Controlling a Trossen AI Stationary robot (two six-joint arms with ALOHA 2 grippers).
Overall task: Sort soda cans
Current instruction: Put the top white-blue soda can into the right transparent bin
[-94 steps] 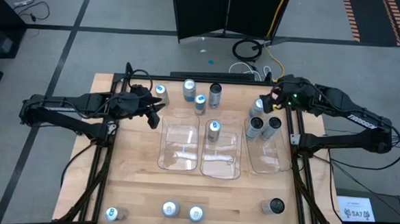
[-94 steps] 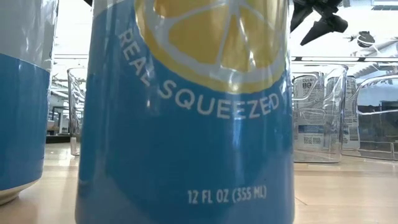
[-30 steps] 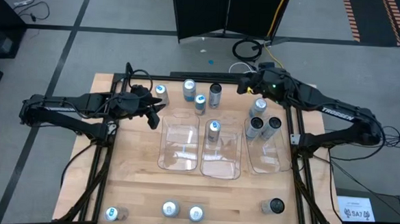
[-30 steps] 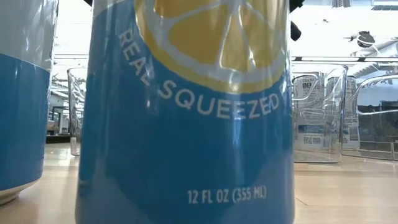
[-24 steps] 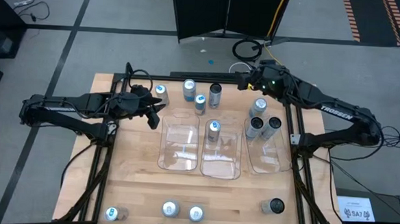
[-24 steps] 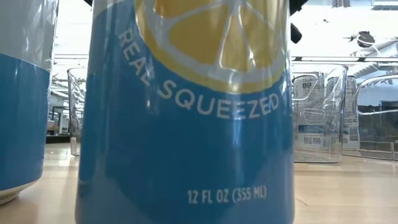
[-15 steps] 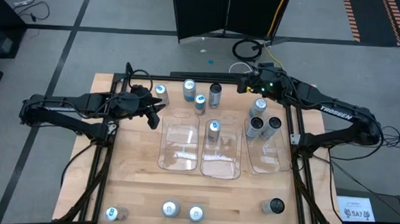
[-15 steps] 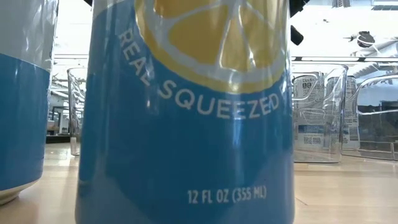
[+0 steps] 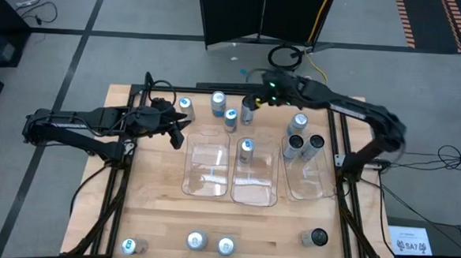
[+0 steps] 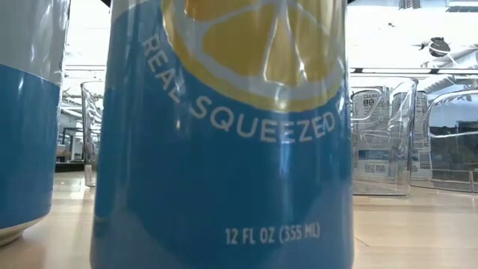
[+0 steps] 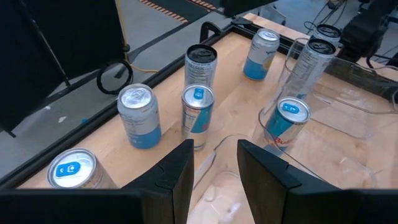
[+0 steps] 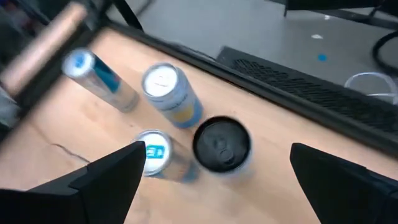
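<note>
Several soda cans stand near the table's far edge: a blue-topped one (image 9: 185, 105), a blue-and-white one (image 9: 218, 103), a slim one (image 9: 230, 118) and a dark can (image 9: 248, 108). My right gripper (image 9: 258, 101) hovers open just above and right of the dark can (image 12: 222, 143), its fingers (image 12: 118, 177) spread wide to either side without touching. Another can (image 9: 247, 150) stands in the middle clear tray (image 9: 254, 195), and two cans (image 9: 298, 123) stand in the right tray (image 9: 310, 187). My left gripper (image 9: 180, 132) waits open, with nothing in it, at the left tray's far corner.
Three cans (image 9: 196, 240) stand along the near edge and a dark one (image 9: 317, 238) stands at the near right. A blue lemon-marked can (image 10: 224, 149) fills the low view. The left tray (image 9: 205, 171) holds nothing. A black frame rail borders the far edge (image 9: 240, 88).
My right gripper has swung along the far edge toward the table's left, sinking and tipping further down, and now hangs by the dark can. No can has moved.
</note>
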